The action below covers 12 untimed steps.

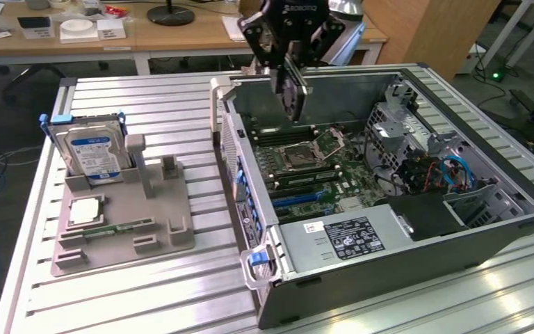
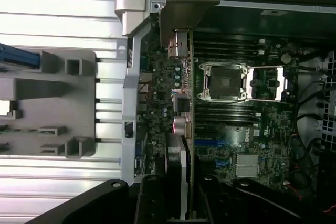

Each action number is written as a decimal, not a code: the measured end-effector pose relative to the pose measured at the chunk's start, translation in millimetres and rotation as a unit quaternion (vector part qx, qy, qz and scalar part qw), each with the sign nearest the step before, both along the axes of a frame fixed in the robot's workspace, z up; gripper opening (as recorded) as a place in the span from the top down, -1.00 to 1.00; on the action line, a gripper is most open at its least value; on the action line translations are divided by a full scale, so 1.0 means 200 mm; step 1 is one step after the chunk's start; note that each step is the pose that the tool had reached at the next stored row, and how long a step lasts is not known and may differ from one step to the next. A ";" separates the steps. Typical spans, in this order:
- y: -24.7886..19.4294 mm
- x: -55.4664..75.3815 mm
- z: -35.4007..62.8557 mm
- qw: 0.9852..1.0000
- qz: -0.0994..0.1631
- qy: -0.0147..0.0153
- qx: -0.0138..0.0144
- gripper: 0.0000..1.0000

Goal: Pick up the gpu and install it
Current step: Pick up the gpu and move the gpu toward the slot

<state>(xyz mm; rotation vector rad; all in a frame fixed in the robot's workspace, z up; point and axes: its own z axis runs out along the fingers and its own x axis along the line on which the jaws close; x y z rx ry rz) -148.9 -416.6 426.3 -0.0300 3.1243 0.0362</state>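
Dark grey board: the gpu [image 1: 291, 90] hung edge-down, pinched by the gripper [image 1: 290, 52].
Position: above the open computer case [image 1: 388, 271], toward its 12 o'clock end.

A silver hard drive [image 1: 92, 149] stands in a grey holder [image 1: 156, 209] at the exterior view's left. A wooden desk [image 1: 183, 38] is in the upper left.

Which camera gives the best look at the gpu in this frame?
The exterior view: the gpu hangs upright from the pincer above the open computer case, its dark side showing. The wrist view shows it edge-on, a thin line with its pale bracket, over the motherboard.
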 end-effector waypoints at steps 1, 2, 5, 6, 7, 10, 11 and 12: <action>0.000 0.02 -0.002 1.000 0.000 0.000 0.000 0.44; 0.000 0.05 -0.003 1.000 0.000 0.000 0.000 0.44; 0.000 0.11 -0.009 1.000 0.000 0.000 0.000 0.44; 0.000 0.14 -0.010 1.000 0.000 0.000 0.000 0.44; 0.000 0.16 -0.012 1.000 0.000 0.000 0.000 0.44; 0.000 0.23 -0.016 1.000 0.000 0.000 0.000 0.44; 0.000 0.25 -0.018 1.000 0.000 0.000 0.000 0.44; 0.000 0.27 -0.019 1.000 0.000 0.000 0.000 0.44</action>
